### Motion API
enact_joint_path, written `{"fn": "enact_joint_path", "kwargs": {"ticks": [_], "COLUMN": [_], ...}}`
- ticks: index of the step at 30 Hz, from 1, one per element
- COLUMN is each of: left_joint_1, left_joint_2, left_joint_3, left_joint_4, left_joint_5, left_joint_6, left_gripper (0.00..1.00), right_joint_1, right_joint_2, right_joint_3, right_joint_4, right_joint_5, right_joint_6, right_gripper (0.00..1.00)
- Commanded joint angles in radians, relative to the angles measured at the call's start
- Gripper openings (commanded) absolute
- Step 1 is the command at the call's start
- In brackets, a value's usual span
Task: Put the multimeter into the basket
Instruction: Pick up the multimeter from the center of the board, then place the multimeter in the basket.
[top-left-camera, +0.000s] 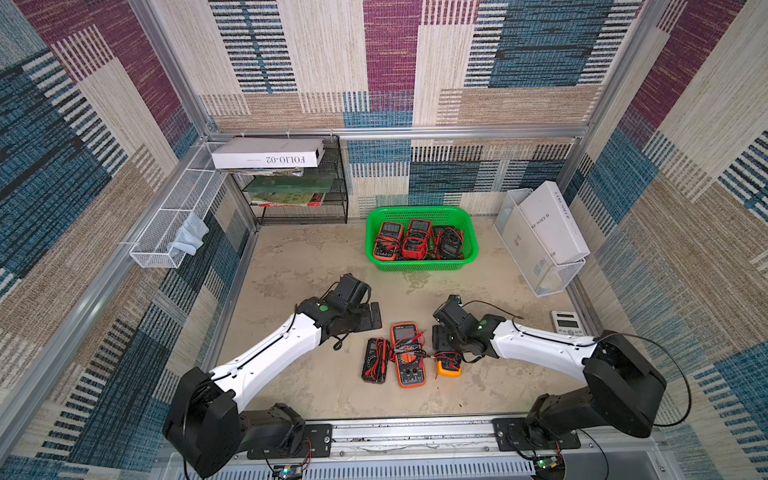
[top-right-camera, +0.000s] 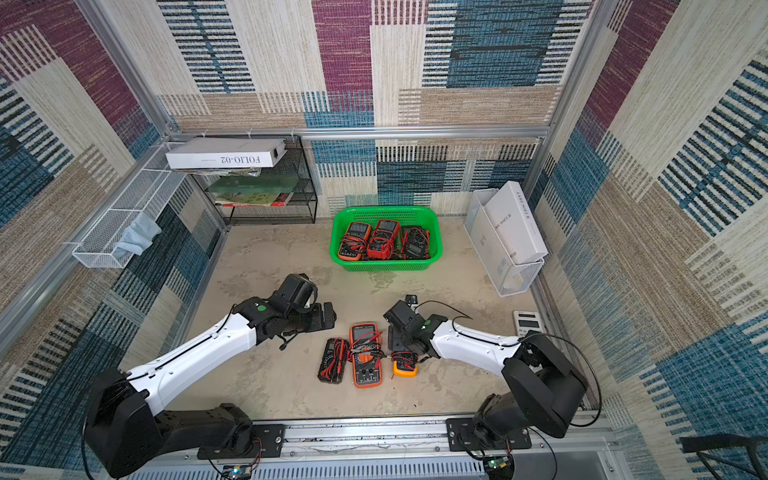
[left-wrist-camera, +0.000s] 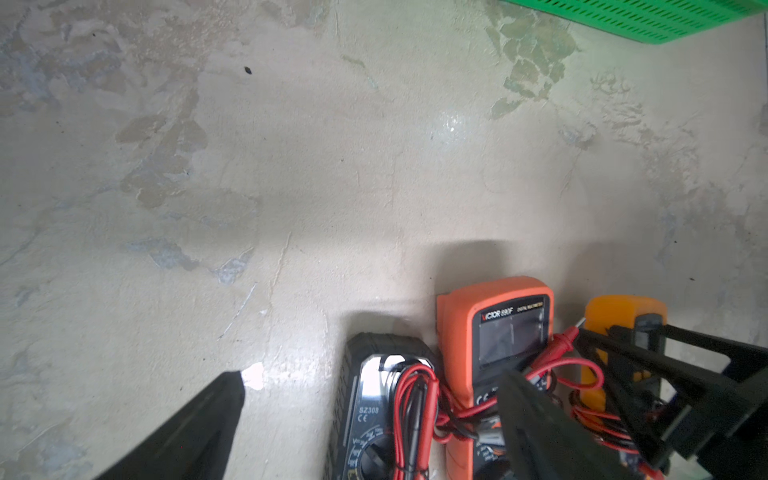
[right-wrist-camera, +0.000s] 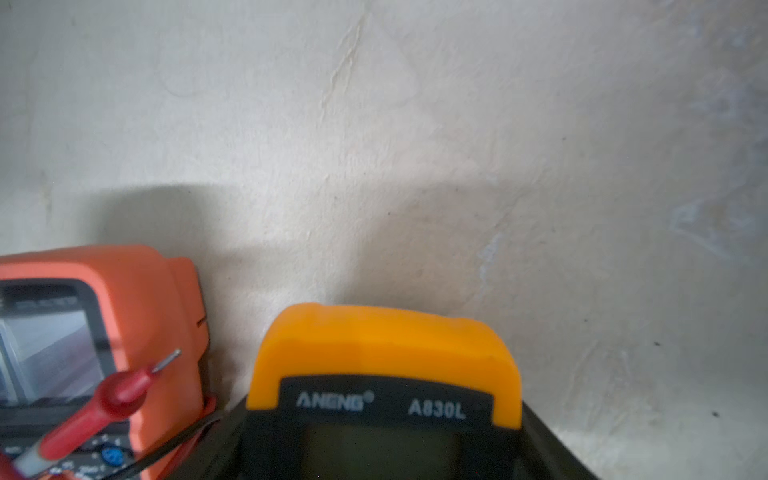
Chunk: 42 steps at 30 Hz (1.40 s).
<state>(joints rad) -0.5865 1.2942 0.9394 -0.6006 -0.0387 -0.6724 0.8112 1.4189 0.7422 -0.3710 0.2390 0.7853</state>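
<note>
Right fingers (right-wrist-camera: 548, 453) pinch the yellow multimeter (right-wrist-camera: 382, 345) by its side edges, well apart from the basket (top-left-camera: 419, 266); bare table (top-left-camera: 399, 291) between; left fingers (left-wrist-camera: 187, 432) spread wide.

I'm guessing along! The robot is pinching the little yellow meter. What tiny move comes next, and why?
Probably a small straight lift: the right gripper is shut on the yellow multimeter, which lies on the table beside the orange multimeter, far from the basket.
</note>
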Motion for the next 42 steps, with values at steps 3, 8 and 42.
{"fn": "enact_joint_path", "kwargs": {"ticks": [3,8,42], "left_joint_1": [-0.001,0.000,-0.001], "left_joint_2": [0.006,0.027,0.243], "left_joint_3": [0.023,0.060,0.376], "left_joint_4": [-0.011,-0.021,-0.067], "left_joint_5": [-0.021,-0.034,-0.061], "left_joint_6": [0.009,0.028,0.232], "left_gripper": [1.00,1.00,1.00], "right_joint_1": [-0.049,-0.124,-0.558], "right_joint_2": [-0.060,-0.123,0.546], "right_joint_3": [0.003,0.028,1.083], "right_joint_4": [-0.031,-0.053,-0.094], "right_joint_5": [0.023,0.019,-0.130], "right_joint_6": [-0.037,-0.078,-0.433], "right_gripper": [0.58,0.58,0.59]}}
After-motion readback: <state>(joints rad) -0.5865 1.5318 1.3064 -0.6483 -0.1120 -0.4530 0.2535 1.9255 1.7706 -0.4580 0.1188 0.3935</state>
